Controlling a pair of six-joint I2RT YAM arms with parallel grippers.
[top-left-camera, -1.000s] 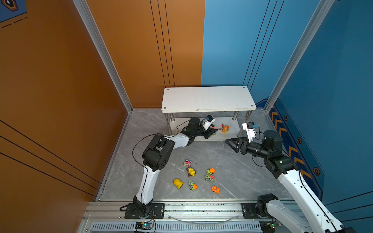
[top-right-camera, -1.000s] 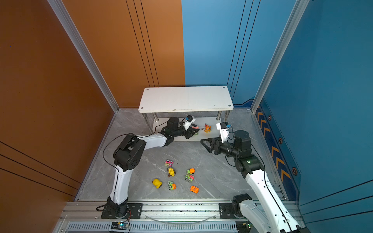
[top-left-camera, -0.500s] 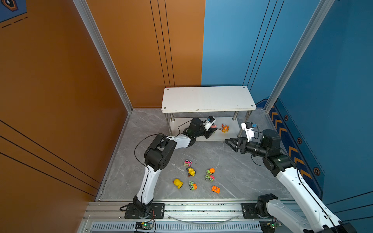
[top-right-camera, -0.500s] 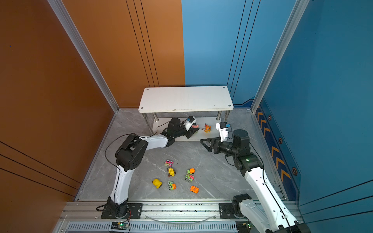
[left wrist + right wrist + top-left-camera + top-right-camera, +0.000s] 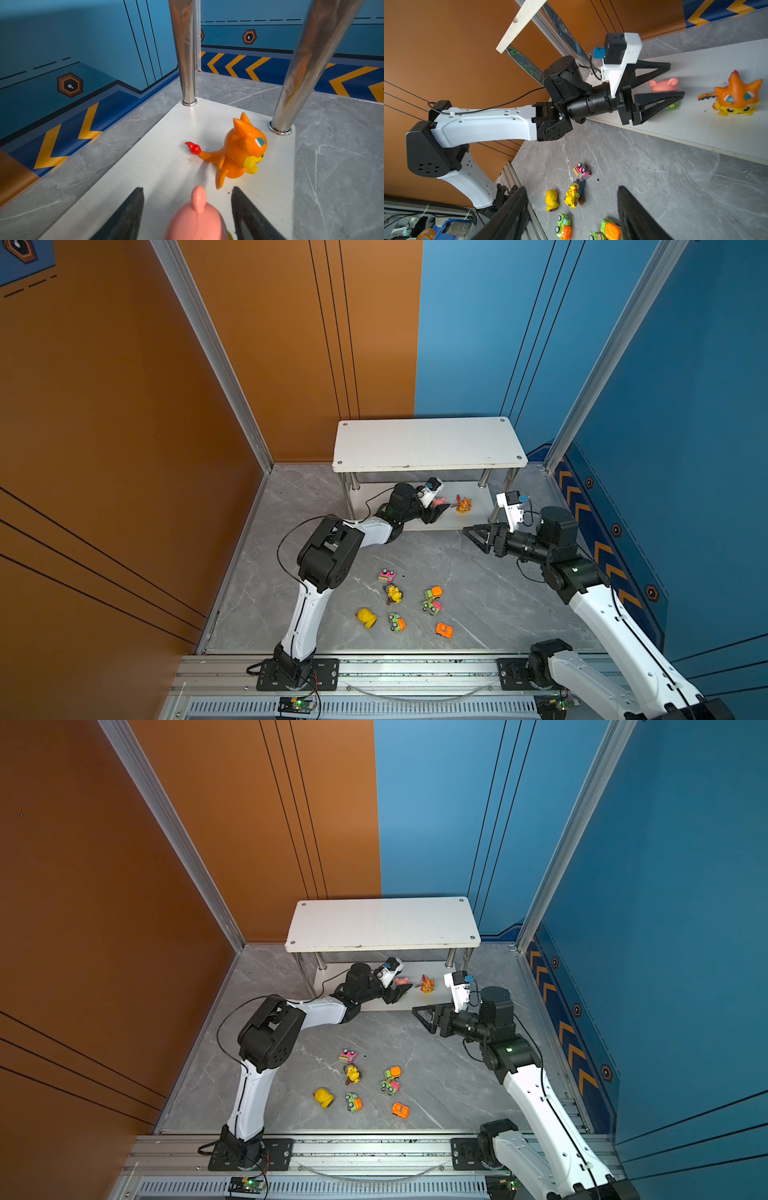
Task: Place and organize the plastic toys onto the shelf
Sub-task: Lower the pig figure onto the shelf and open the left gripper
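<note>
The shelf [image 5: 428, 443] stands at the back, its lower board [image 5: 166, 166] white. A pink figurine [image 5: 197, 218] [image 5: 439, 501] stands on that board between the spread fingers of my left gripper [image 5: 187, 188] [image 5: 440, 504], which is open, with a gap on both sides of the toy. Just beyond it stands an orange figurine [image 5: 243, 149] [image 5: 463, 504] with a red-tipped tail. My right gripper [image 5: 571, 188] [image 5: 473, 536] is open and empty above the floor, in front of the shelf's right end. The other plastic toys lie loose on the floor.
On the grey floor lie a pink car [image 5: 387, 575], a yellow figurine [image 5: 394, 594], a yellow duck [image 5: 366, 617], two green cars [image 5: 432, 599], a green-orange car [image 5: 397, 622] and an orange car [image 5: 444, 630]. Chrome legs [image 5: 187, 62] flank the lower board's right end.
My left gripper's jaws have spread apart, letting go of the pink figurine on the lower board. The right arm has barely moved.
</note>
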